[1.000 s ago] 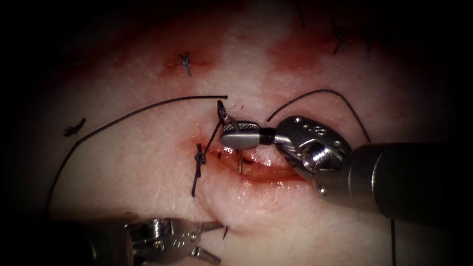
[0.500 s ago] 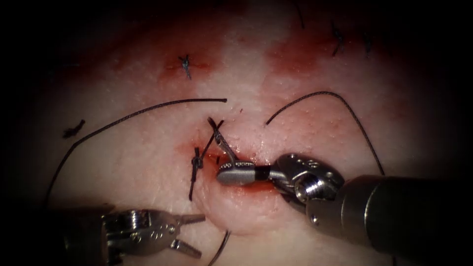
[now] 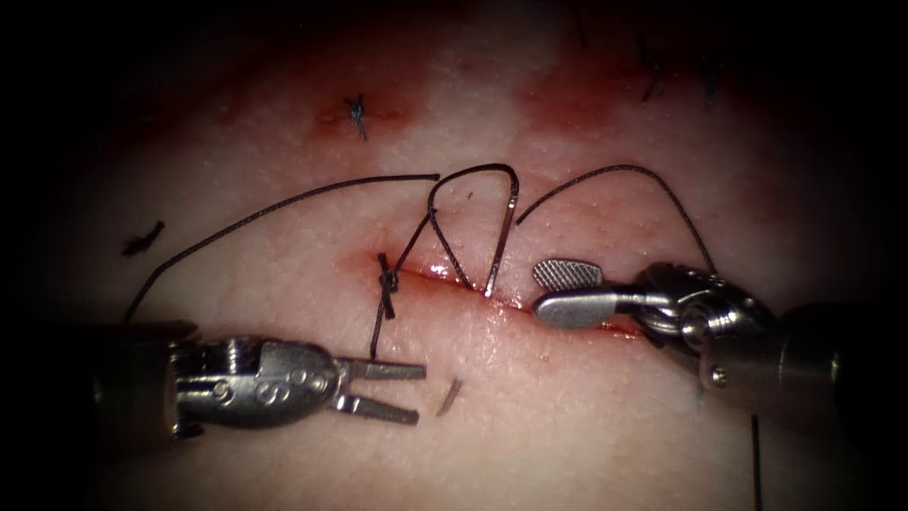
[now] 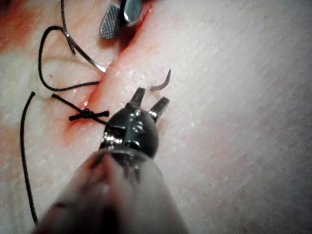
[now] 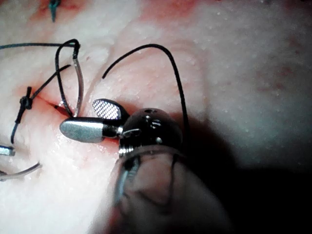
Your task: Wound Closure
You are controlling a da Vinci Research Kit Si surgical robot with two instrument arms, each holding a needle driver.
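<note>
The tissue (image 3: 586, 416) is pale, with red fluid (image 3: 567, 104) on its far part and along the cut (image 3: 511, 305), which runs nearly across the endoscope view. The right arm's tool (image 3: 541, 290) lies over the right part of the cut; its fingers (image 3: 567, 274) are spread open and they hold nothing. The left arm's tool (image 3: 419, 394) is on the near side of the cut, at the left; its fingers (image 3: 392, 371) are also open and empty, and they are just beside the point of the needle. The thread (image 3: 284, 203) lies loose on the tissue in a long line toward the left, makes a loop above the cut, and another piece of it curves over to the right arm's tool. The needle (image 3: 504, 232) is in the tissue: its back part, with the thread on it, stands up from the cut, and its point comes out of the tissue on the near side. A tied knot (image 3: 386, 281) sits at the left end of the cut. A short cut end of thread (image 3: 142, 241) lies far to the left.
</note>
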